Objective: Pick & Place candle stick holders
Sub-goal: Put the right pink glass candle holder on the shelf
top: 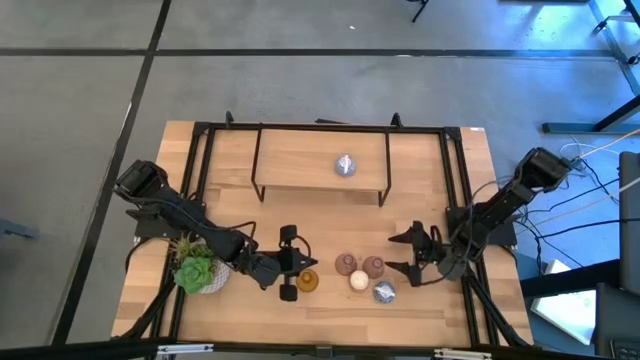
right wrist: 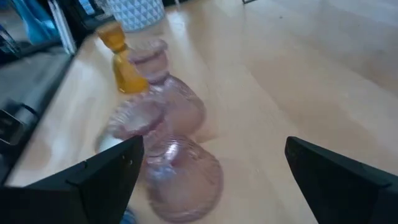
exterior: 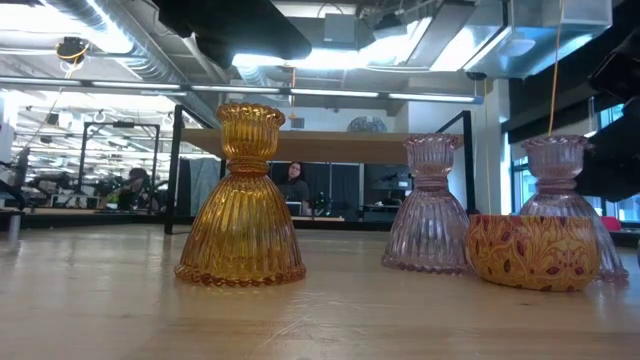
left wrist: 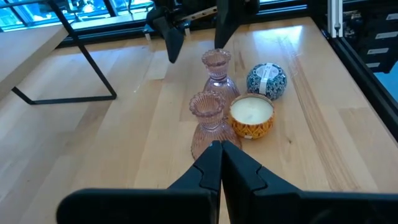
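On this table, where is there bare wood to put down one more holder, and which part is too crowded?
Free: the strip between the shelf and the holder group, and the front edge of the table. Crowded: the front middle, where the amber holder, two pink holders, a candle bowl and a silvery ball stand close between both end effectors.

Succulent [top: 197, 268] (white pot) beside a wooden shelf [top: 320, 165]

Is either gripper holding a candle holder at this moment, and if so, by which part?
Nothing is held. The left gripper is shut and empty, short of the pink holders. The right gripper is open beside the cluster.
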